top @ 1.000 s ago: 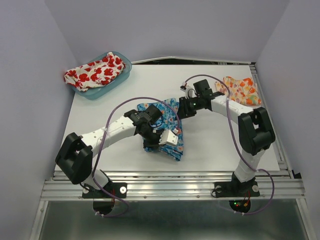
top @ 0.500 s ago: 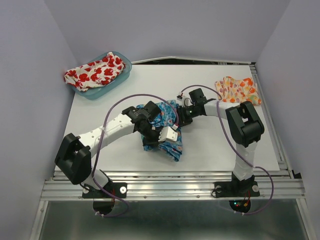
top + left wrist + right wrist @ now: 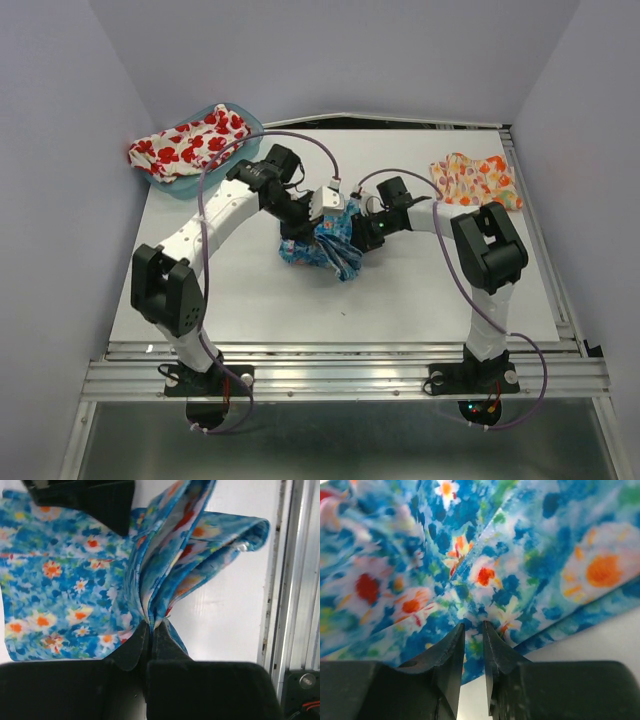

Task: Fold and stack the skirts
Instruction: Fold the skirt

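The blue skirt [image 3: 327,248] lies bunched in the middle of the table, partly lifted. My left gripper [image 3: 326,222] reaches in from the far left and is shut on a gathered fold of it [image 3: 151,625], and several layers fan out from the pinch [image 3: 200,555]. My right gripper [image 3: 364,232] is at the skirt's right edge. Its jaws stand a narrow gap apart, with the tips [image 3: 474,626] against the cloth [image 3: 530,555]. The white skirt with red poppies [image 3: 190,145] hangs over the teal tub [image 3: 254,133]. The orange-yellow skirt [image 3: 478,180] lies flat at the back right.
The tub stands at the table's back left corner. A metal rail [image 3: 350,365] runs along the near edge by the arm bases. Purple cables loop off both arms above the table. Grey walls close in the left, right and back.
My left arm has swung from the near side up toward the back, carrying the pinched skirt edge with it and bunching the skirt. My right gripper has come down at the skirt's right edge and its jaws have narrowed.
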